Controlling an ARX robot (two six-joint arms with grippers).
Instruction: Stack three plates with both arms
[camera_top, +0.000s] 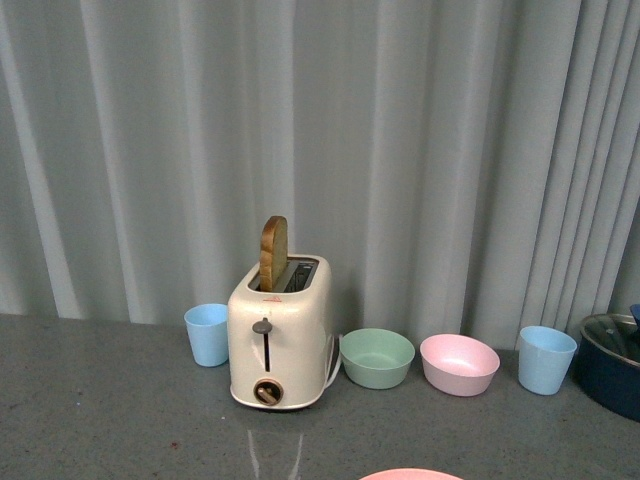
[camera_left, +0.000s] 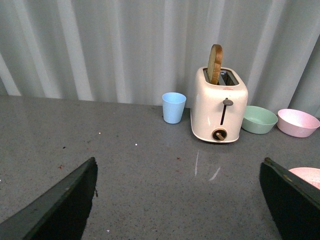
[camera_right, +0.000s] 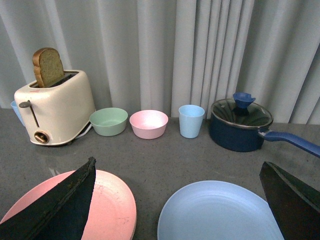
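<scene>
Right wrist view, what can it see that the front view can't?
Only the right wrist view shows the light blue plate and the long handle of the pot. Only the front view shows the whole left cup beside the toaster. Both show the toaster with bread, green bowl, pink bowl, right cup, the pot, and the pink plate, just its rim in front.
</scene>
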